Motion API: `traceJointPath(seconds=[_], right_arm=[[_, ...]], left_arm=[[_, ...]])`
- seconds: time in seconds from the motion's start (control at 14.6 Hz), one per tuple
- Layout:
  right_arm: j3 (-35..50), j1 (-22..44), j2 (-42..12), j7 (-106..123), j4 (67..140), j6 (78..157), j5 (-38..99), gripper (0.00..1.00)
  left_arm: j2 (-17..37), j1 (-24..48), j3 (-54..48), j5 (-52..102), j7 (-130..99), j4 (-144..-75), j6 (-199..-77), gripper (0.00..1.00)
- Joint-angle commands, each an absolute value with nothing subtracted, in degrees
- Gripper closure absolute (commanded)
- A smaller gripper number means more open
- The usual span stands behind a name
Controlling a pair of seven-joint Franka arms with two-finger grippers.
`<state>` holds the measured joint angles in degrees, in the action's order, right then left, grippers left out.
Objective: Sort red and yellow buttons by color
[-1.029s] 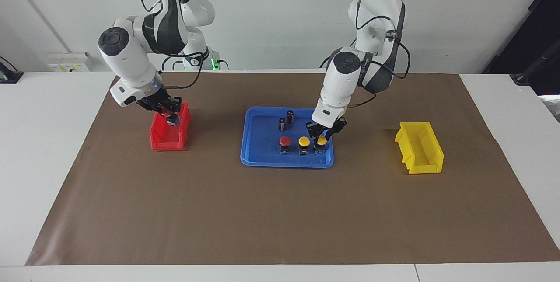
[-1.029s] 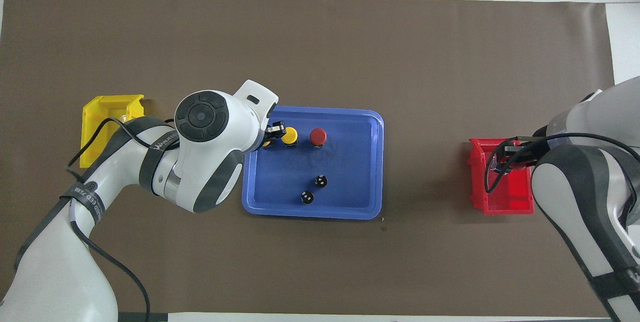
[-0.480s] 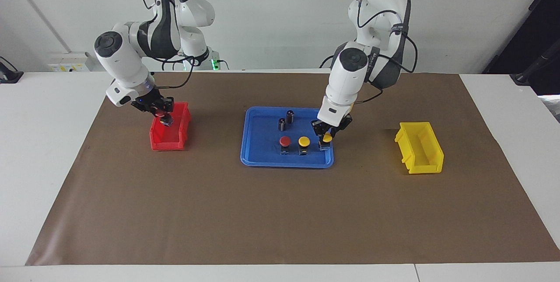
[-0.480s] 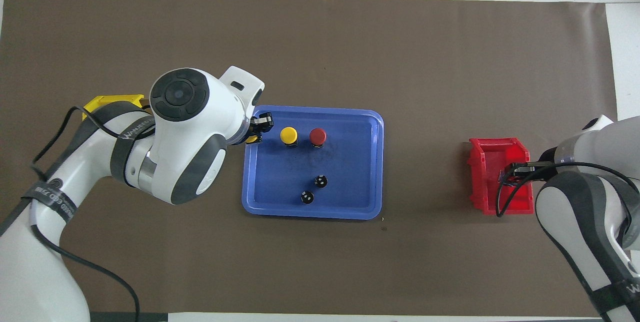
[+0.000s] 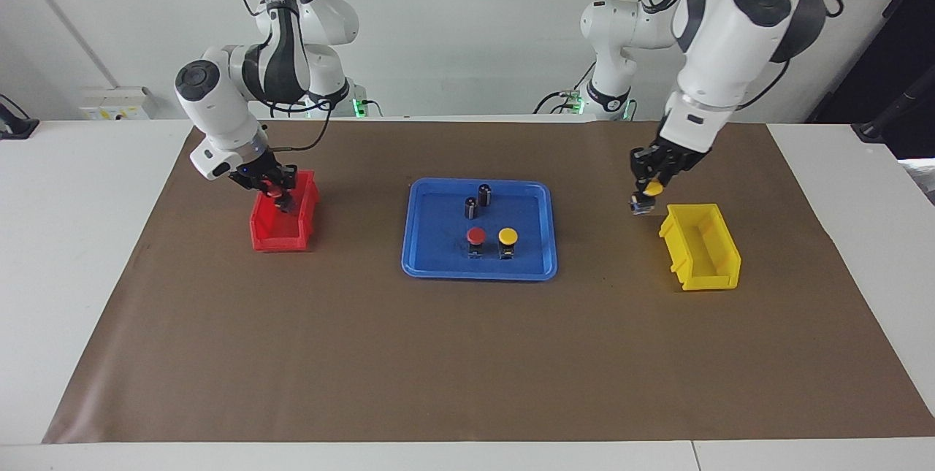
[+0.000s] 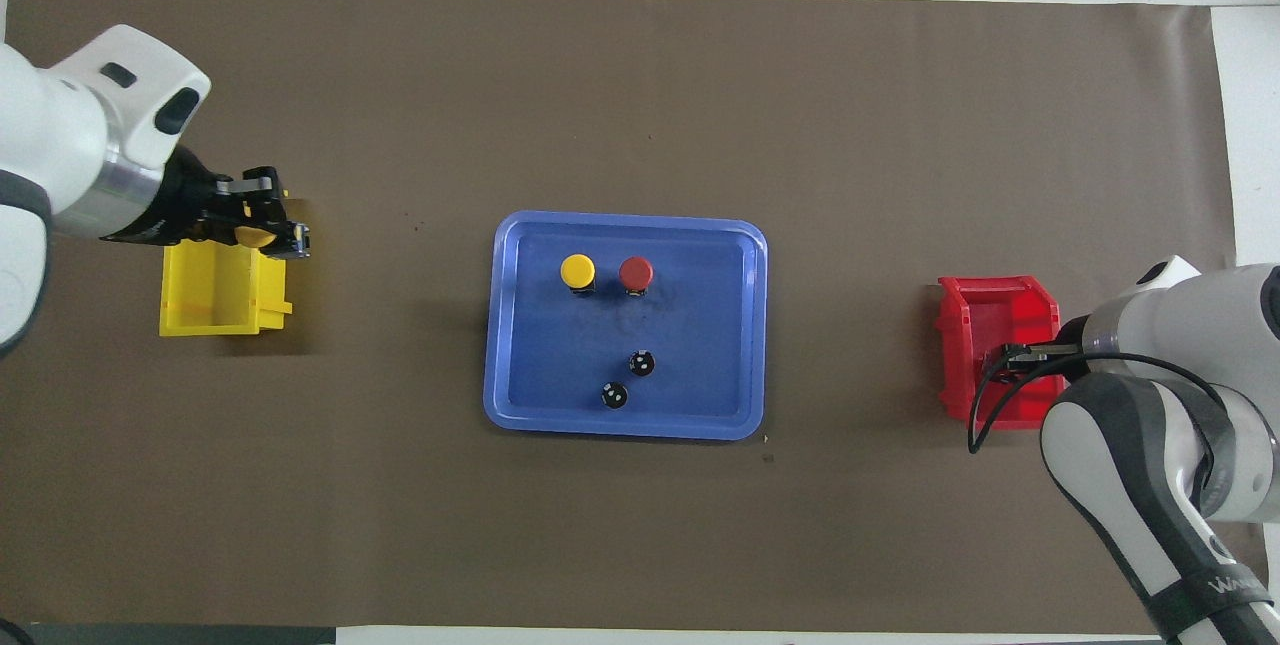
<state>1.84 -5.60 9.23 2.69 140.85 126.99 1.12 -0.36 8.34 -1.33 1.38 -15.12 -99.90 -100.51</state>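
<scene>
My left gripper (image 5: 644, 197) is shut on a yellow button (image 5: 652, 188) and holds it in the air at the tray-side edge of the yellow bin (image 5: 719, 266); it also shows in the overhead view (image 6: 270, 237). My right gripper (image 5: 277, 196) is shut on a red button (image 5: 275, 192) over the red bin (image 5: 281, 241), low above its inside. One red button (image 5: 475, 236) and one yellow button (image 5: 508, 236) stand side by side in the blue tray (image 5: 478, 272).
Two dark capless cylinders (image 5: 484, 193) (image 5: 471, 207) stand in the tray, nearer to the robots than the buttons. The bins sit on the brown mat (image 5: 467, 354), the red one toward the right arm's end and the yellow one toward the left arm's end.
My left gripper lifted a yellow button out of the tray and carried it to the yellow bin. My right gripper stayed over the red bin with the red button, shifting slightly.
</scene>
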Motion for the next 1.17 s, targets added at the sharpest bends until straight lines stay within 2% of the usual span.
traceJointPath(seconds=[0.0, 0.14, 0.21, 0.27, 0.34, 0.48, 0.82, 0.96, 1.1], right_arm=[[2.1, -5.2, 10.8, 3.9, 143.4, 129.1, 1.6, 0.77], [2.1, -4.7, 10.9, 3.9, 144.1, 129.7, 1.6, 0.73], [2.1, -4.7, 10.9, 4.0, 144.1, 129.6, 1.6, 0.62], [2.0, -4.7, 10.9, 4.2, 144.1, 129.5, 1.6, 0.44], [2.0, -4.8, 10.9, 4.4, 143.8, 129.1, 1.6, 0.41], [2.0, -4.7, 10.3, 4.4, 141.2, 127.2, 1.5, 0.41], [2.5, -4.0, 5.6, 3.5, 124.9, 114.6, 1.5, 0.41], [2.5, -0.2, 2.0, -1.0, 116.4, 109.8, 1.8, 0.4], [2.5, 5.5, -1.6, -8.7, 108.9, 109.4, 2.3, 0.37]], left_arm=[[0.4, 0.1, -1.8, 1.7, -4.6, -100.0, -102.6, 0.98], [0.4, -3.1, -1.8, 1.4, 0.1, -102.8, -107.1, 0.98], [0.4, -4.0, -1.8, 0.1, 0.8, -105.0, -109.4, 0.98], [0.6, -4.4, -1.8, -0.3, 1.1, -107.0, -112.2, 0.98], [0.9, -4.3, -1.9, -0.3, 1.1, -109.3, -114.6, 0.98], [1.0, -3.5, -1.9, -0.3, 0.8, -113.1, -117.6, 0.98], [1.0, -3.3, -2.0, -0.3, 1.1, -120.0, -123.8, 0.98], [1.1, -3.3, -2.0, -0.3, 1.3, -121.9, -125.6, 0.98], [2.0, -3.3, -2.0, -0.3, 1.2, -123.5, -128.8, 0.98]])
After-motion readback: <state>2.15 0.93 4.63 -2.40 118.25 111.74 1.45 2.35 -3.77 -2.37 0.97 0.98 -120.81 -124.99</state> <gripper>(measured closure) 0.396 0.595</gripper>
